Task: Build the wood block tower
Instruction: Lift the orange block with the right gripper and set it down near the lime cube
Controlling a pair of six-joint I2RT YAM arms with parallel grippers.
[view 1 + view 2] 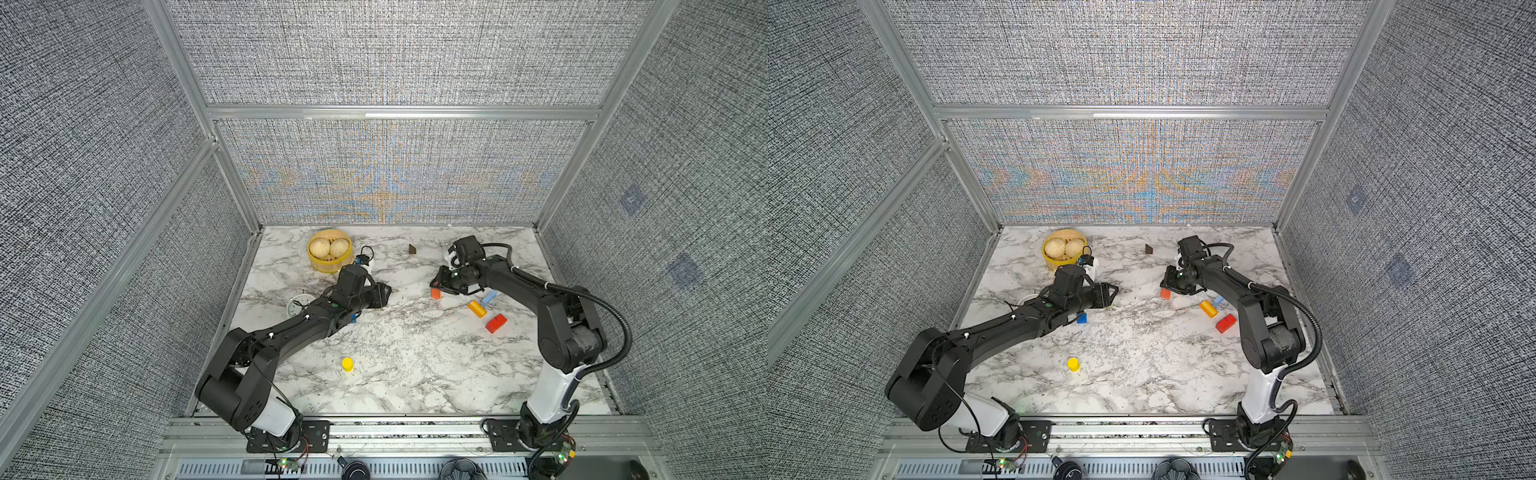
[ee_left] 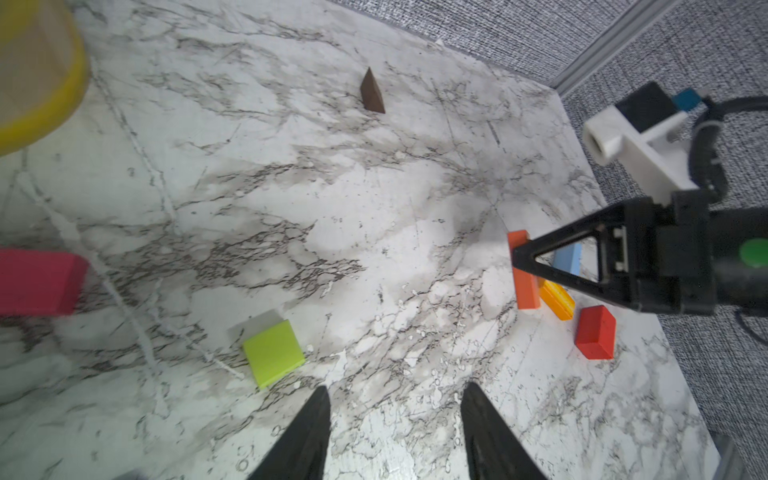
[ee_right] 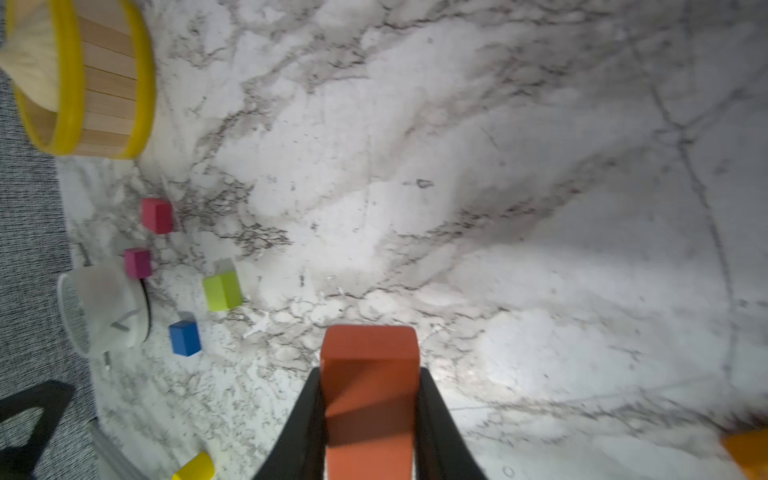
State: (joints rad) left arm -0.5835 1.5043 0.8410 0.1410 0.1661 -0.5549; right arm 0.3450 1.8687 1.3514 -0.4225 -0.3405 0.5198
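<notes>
My right gripper (image 3: 370, 370) is shut on an orange block (image 3: 369, 399), held just above the marble at the right middle (image 1: 435, 294). My left gripper (image 2: 395, 386) is open, with only bare marble between its fingers, next to a lime block (image 2: 274, 351). Near the left arm lie two pink blocks (image 3: 157, 215) (image 3: 137, 262) and a blue cube (image 3: 185, 337). A red block (image 1: 496, 323), an amber bar (image 1: 476, 308) and a light blue bar (image 1: 490, 296) lie to the right of the right gripper. A yellow cylinder (image 1: 347, 364) stands near the front and a dark brown block (image 1: 412, 249) at the back. No tower is in view.
A round yellow basket (image 1: 328, 265) of buns stands at the back left. A white round clock (image 1: 300, 303) lies beside the left arm. Grey fabric walls close the table on three sides.
</notes>
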